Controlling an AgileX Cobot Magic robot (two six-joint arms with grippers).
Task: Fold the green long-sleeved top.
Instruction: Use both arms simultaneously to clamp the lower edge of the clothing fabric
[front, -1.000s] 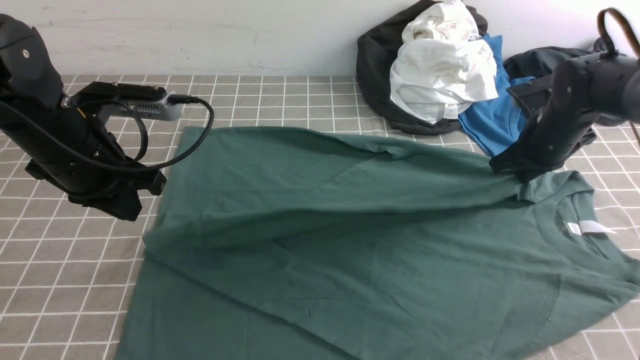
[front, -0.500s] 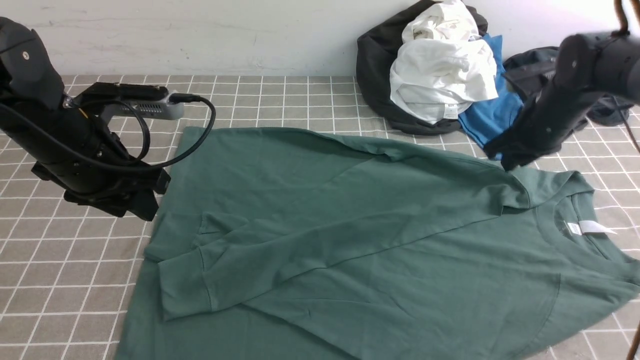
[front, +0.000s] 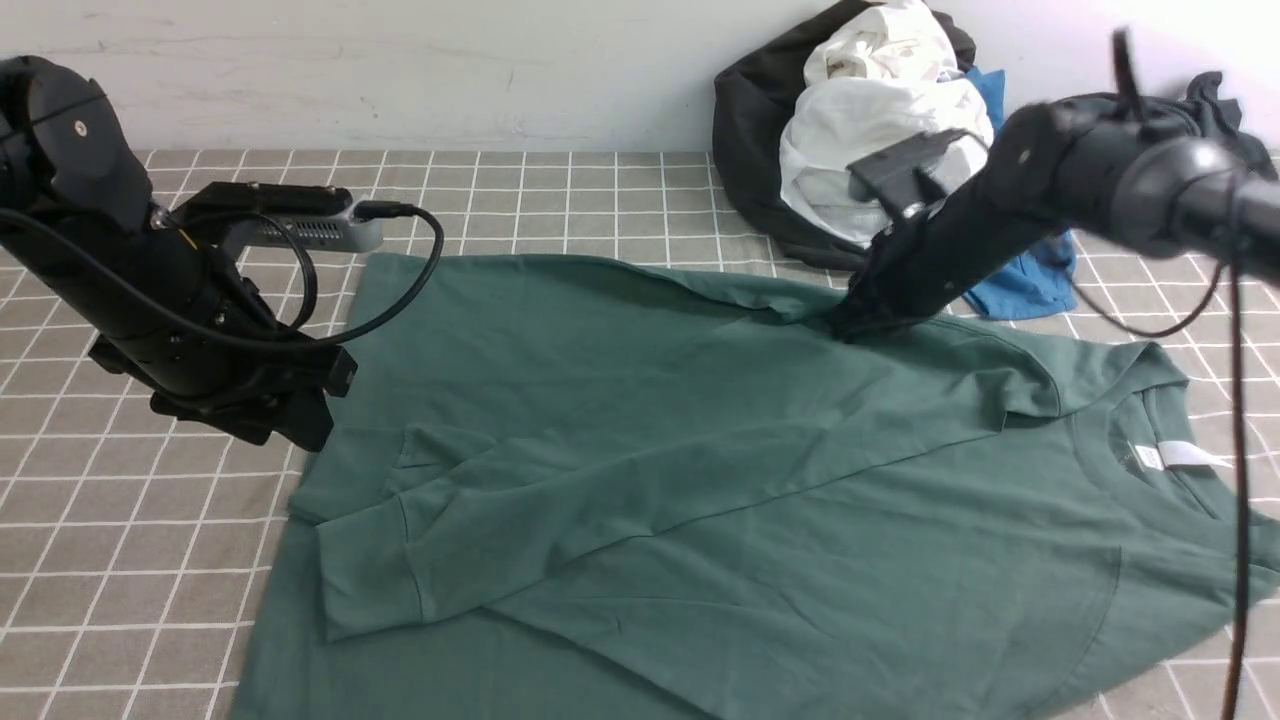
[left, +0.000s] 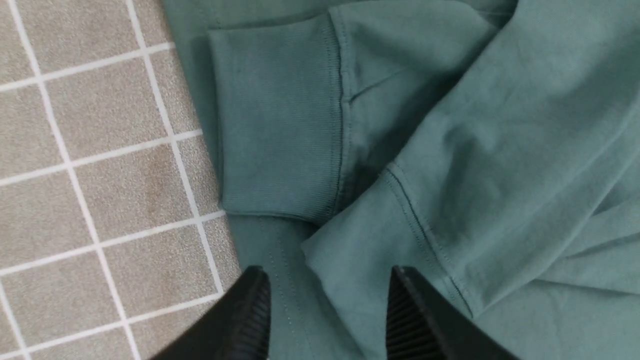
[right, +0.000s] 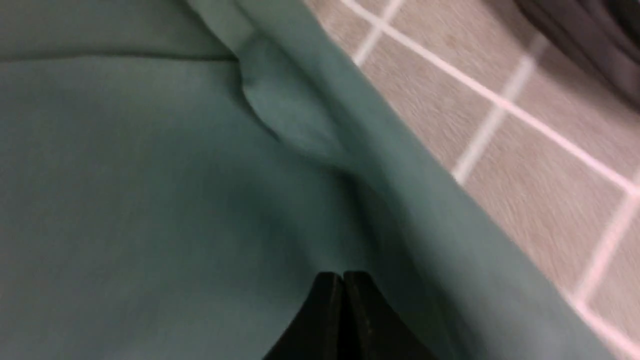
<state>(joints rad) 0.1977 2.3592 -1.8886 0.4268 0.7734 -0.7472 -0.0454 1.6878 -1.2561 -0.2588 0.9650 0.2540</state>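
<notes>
The green long-sleeved top (front: 760, 500) lies spread on the checked cloth, collar and white neck tag (front: 1175, 455) to the right. One sleeve lies folded diagonally across the body, its ribbed cuff (front: 365, 580) near the left hem. My left gripper (front: 290, 425) hovers open over the top's left edge. In the left wrist view its jaws (left: 327, 280) are empty above the fabric, near the cuff (left: 280, 125). My right gripper (front: 845, 325) is shut with its tips down at the far fold of the top. Nothing shows between its jaws (right: 343, 276).
A pile of clothes sits at the back right against the wall: a white garment (front: 880, 150), a dark one (front: 750, 130) and a blue shirt (front: 1030, 280). Grey checked tablecloth (front: 120, 520) surrounds the top. A cable hangs at the right edge (front: 1240, 450).
The sleeve still lies folded across the body. The left gripper has opened. The right gripper moved left along the far edge and shut.
</notes>
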